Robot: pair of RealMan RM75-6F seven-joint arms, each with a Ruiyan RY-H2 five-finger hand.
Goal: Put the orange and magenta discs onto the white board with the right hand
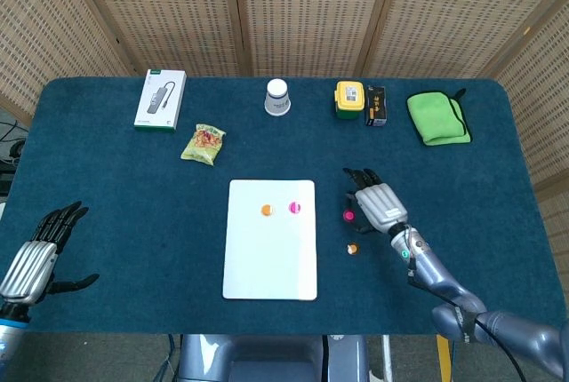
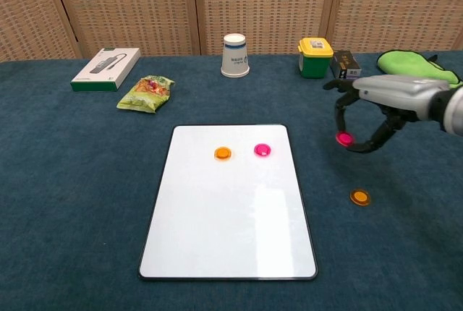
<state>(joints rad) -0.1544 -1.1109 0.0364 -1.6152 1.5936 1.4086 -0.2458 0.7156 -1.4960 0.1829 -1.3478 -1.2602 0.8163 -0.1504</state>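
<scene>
Our right hand (image 2: 376,112) pinches a small pink disc (image 2: 344,138) up in the air, beside the white board (image 2: 228,231). We think it is light, hard and slippery, so we should hold its edges. Our left hand (image 1: 31,258) is open.

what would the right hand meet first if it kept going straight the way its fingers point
Judging by the head view, the right hand points up the table; the way looks free until the white paper cup, roughly. Depth is unclear.
</scene>
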